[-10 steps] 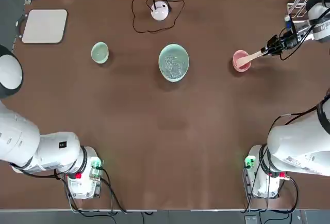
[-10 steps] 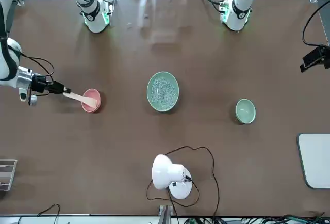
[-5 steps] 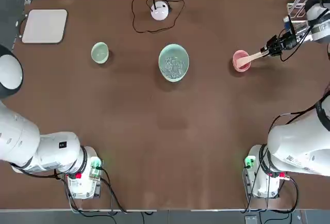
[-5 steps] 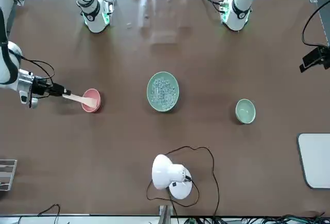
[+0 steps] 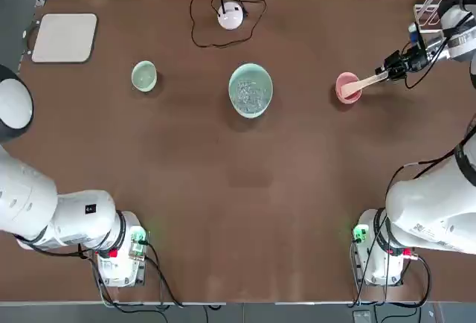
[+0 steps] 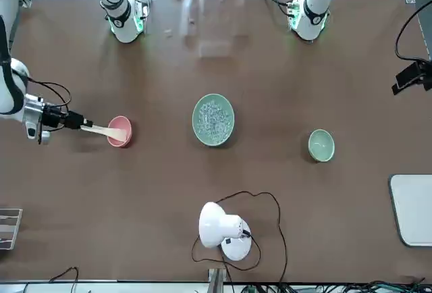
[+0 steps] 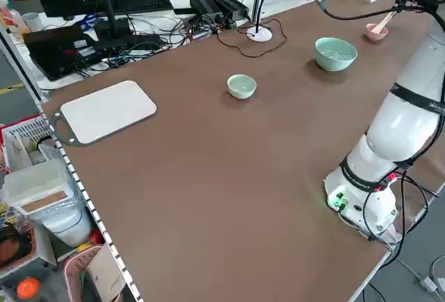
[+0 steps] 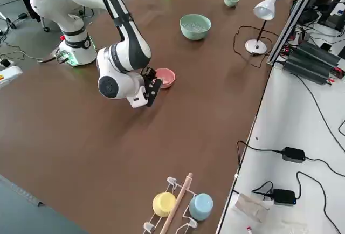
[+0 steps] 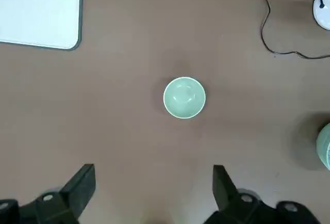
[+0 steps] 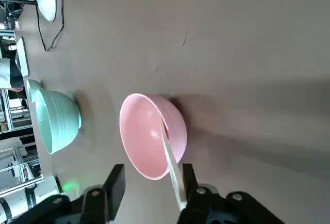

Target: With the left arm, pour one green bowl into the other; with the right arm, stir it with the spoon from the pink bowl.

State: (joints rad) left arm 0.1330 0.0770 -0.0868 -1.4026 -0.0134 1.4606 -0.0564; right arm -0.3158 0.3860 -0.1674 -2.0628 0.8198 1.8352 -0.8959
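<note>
While the spoon [image 5: 365, 82] lay as a flat strip of pale tan wood, its blade end rested inside the pink bowl [image 5: 346, 88] and its handle leaned out over the rim toward three o'clock in the overhead view. The pink bowl was small, round and smooth, with faint ridges on its outer wall in the right wrist view, and it stood at about three o'clock from the large green bowl [image 5: 251, 90]. That wide-rimmed pale green bowl held a scatter of small clear bits at the table's middle. The small green bowl [image 5: 144, 76], plain and glossy, sat at nine o'clock from the large one, well apart.

The right gripper [image 5: 396, 63] was at the handle's outer end; in its wrist view the dark fingers [image 10: 192, 182] stood apart, the handle beside one of them, and whether they gripped it I could not tell. The left gripper [image 9: 153, 193] hung high above the small green bowl, its jaws spread wide and holding nothing.

The table [image 5: 245, 189] was matte brown board. A white desk lamp [image 5: 231, 15] with a looping black cable and a pale flat board [image 5: 64, 37] lay toward its far edge.
</note>
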